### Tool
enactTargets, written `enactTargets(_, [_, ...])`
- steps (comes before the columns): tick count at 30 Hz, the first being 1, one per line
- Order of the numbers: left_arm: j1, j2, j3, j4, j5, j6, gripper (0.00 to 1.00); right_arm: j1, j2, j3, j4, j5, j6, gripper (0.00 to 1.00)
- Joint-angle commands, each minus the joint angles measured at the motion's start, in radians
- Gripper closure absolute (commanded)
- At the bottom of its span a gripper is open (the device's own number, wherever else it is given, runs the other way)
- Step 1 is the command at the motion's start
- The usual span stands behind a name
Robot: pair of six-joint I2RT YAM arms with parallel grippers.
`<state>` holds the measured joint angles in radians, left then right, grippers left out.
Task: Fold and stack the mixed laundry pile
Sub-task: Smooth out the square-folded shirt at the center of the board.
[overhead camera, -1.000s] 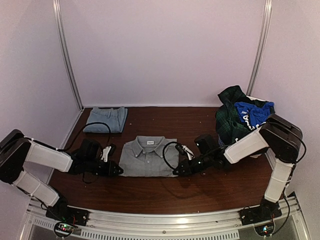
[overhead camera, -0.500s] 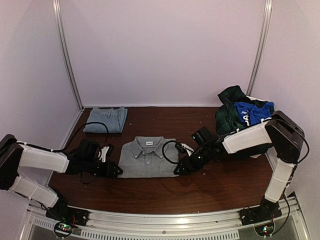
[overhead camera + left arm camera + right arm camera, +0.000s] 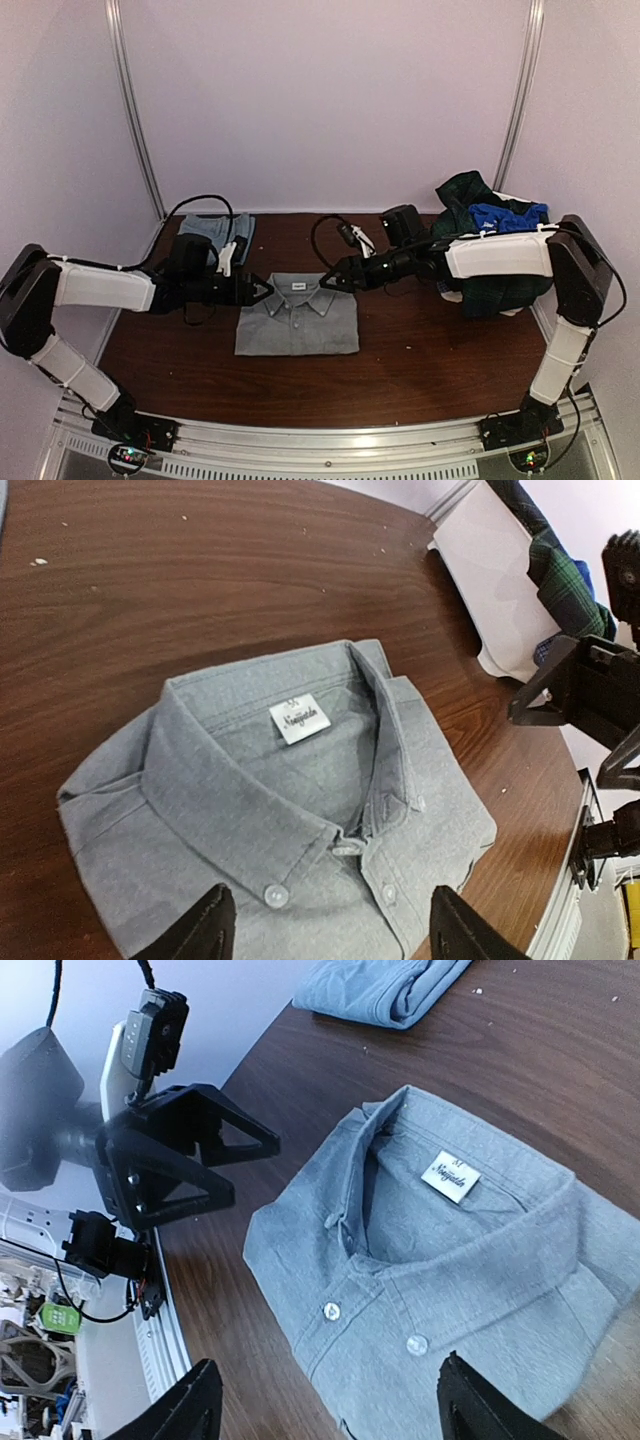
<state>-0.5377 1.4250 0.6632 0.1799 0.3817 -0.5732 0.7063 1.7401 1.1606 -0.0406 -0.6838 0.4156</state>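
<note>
The job looks partly done, by my reading. A grey button-down cotton shirt [image 3: 297,313] lies folded into a neat rectangle at the middle of the dark wooden table [image 3: 430,355], buttoned, collar toward the far side and label showing. A small flat stack of folded blue-grey garments [image 3: 215,235] sits at the far left corner, close to the shirt. The shirt is not yet on that stack, so stacking it appears to be what is left for this piece. Most of the work remains in the mixed laundry pile [image 3: 462,197], which sits at the far right of the table against the side wall. It is a rumpled, tall heap, mostly dark green-navy plaid, with a bright blue piece [image 3: 505,216] draped near its top and a little white at its edges; nothing in it looks folded. The left pincer [image 3: 268,290] hovers just beside the shirt's far left corner, fingers spread and empty. The right pincer [image 3: 323,285] hangs just off the collar's right side, likewise spread and holding nothing.
</note>
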Motion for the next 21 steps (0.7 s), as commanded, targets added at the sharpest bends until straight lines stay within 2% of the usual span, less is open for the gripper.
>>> enactTargets(1, [0.004,0.172,0.057,0.237,0.11,-0.035,0.33,-0.011,0.173,0.02,0.226,-0.084,0.09,0.27])
enactTargets(6, [0.034,0.338,0.057,0.313,0.08,-0.071,0.37,-0.079,0.349,0.023,0.342,-0.109,0.129,0.36])
enactTargets(11, [0.074,0.403,0.022,0.277,-0.011,-0.079,0.39,-0.134,0.41,0.042,0.232,-0.027,0.031,0.42])
enactTargets(14, [0.074,0.333,0.055,0.146,-0.056,-0.033,0.38,-0.151,0.398,0.09,0.098,0.047,-0.066,0.44])
enactTargets(16, [0.075,0.247,0.087,0.021,-0.137,0.001,0.34,-0.151,0.361,0.126,0.004,0.083,-0.129,0.44])
enactTargets(18, [0.085,0.166,0.114,-0.093,-0.19,0.021,0.3,-0.138,0.289,0.12,-0.022,0.107,-0.16,0.44])
enactTargets(21, [0.129,0.057,0.101,-0.151,-0.191,-0.004,0.29,-0.084,0.177,0.126,-0.07,0.188,-0.226,0.44])
